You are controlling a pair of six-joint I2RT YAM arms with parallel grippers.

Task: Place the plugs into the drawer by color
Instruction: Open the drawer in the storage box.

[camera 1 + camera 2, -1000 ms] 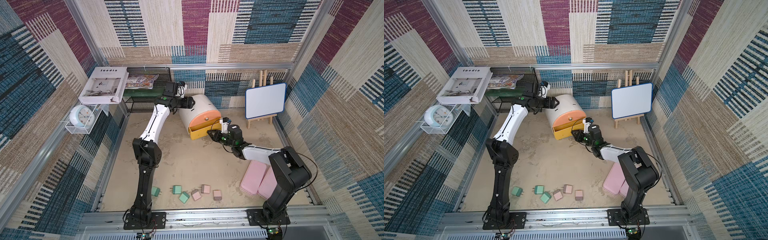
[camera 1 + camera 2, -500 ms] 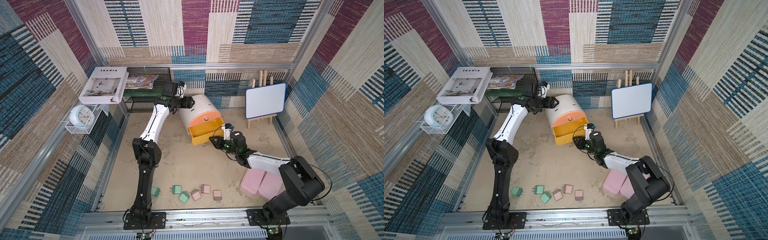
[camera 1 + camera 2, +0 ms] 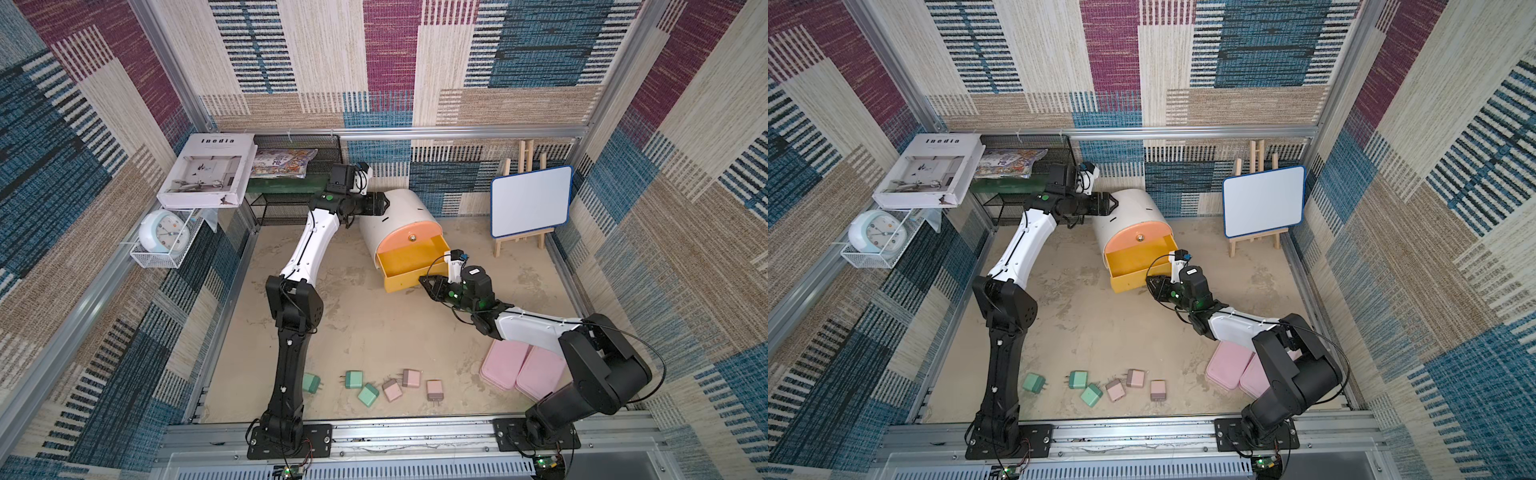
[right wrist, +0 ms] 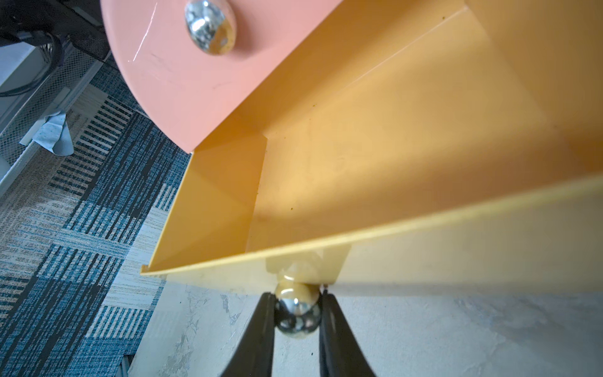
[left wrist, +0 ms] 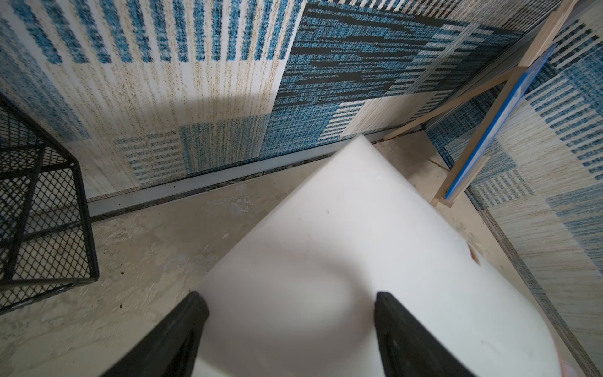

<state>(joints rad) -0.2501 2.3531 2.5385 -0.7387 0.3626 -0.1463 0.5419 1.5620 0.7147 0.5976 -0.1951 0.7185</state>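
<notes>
My right gripper (image 4: pixel 297 295) is clamped tight on the shiny knob (image 4: pixel 297 315) of the pulled-out yellow drawer (image 4: pixel 424 222), my left gripper (image 5: pixel 288 303) is spread wide against the shell of the white cabinet (image 3: pixel 399 208), and the mint green plugs (image 3: pixel 354 379) and pink plugs (image 3: pixel 411 377) are lying on the floor (image 3: pixel 374 332) by the front rail (image 3: pixel 415 432).

The right gripper (image 3: pixel 422 279), pinched on the knob (image 4: pixel 297 315) of the yellow drawer (image 3: pixel 409 259), drew back toward its own base, and the drawer slid from barely open to well out of the white cabinet (image 3: pixel 399 208).
</notes>
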